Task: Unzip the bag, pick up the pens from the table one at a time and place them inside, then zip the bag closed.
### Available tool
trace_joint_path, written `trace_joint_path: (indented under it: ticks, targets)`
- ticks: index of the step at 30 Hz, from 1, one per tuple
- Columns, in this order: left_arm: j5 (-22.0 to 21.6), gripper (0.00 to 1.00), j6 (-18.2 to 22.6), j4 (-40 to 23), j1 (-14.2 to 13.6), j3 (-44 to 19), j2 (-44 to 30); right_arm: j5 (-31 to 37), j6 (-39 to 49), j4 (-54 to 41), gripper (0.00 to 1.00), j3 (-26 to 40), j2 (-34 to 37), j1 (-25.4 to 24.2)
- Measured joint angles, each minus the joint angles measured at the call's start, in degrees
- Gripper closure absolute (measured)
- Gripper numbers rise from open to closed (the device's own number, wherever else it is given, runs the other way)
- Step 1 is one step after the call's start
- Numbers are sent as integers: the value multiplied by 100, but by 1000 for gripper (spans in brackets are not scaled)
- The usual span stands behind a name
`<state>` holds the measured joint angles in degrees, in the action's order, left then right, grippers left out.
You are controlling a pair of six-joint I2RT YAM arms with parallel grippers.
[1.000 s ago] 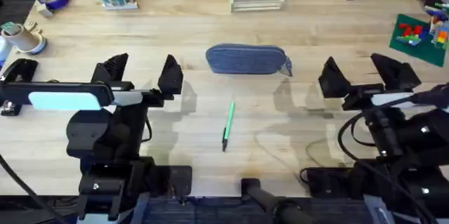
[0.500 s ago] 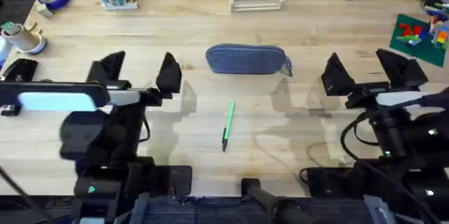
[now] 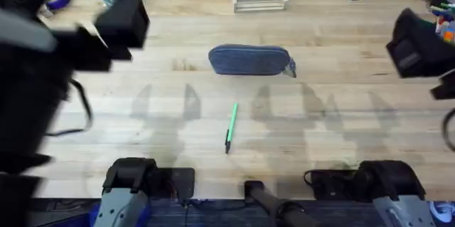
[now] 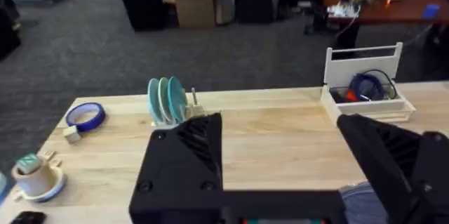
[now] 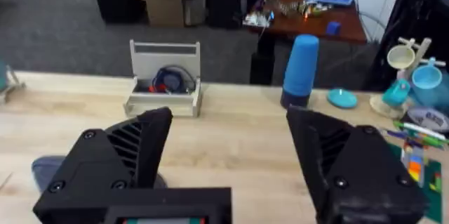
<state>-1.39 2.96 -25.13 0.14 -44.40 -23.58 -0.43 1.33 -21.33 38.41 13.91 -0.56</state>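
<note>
The grey-blue pencil pouch is lying zipped on the wooden table near its middle, and the green pen is resting just in front of it, apart from it. The left gripper is hanging high with its black fingers spread wide and empty. The right gripper is likewise gaping, gripping nothing, above the table's right side.
</note>
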Motion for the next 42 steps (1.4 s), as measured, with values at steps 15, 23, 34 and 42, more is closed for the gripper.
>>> trace_joint_path:
  ticks: [15, 23, 34, 42]
  targets:
    - [-15, 7, 133, -2979, 0, -3723, -2468, 0, 680, -2645, 5, 3049, 2423, 0]
    - [-15, 8, 134, -3256, 0, -4033, -2869, -290, 1512, -3685, 6, 4038, 3606, -7]
    - [3, 7, 189, -3258, 0, -4035, -2924, -994, 1999, -3747, 6, 4106, 4368, -11]
    - [709, 7, 1311, -4048, 0, -4044, -3266, -1043, 2019, -3745, 5, 4106, 4433, -11]
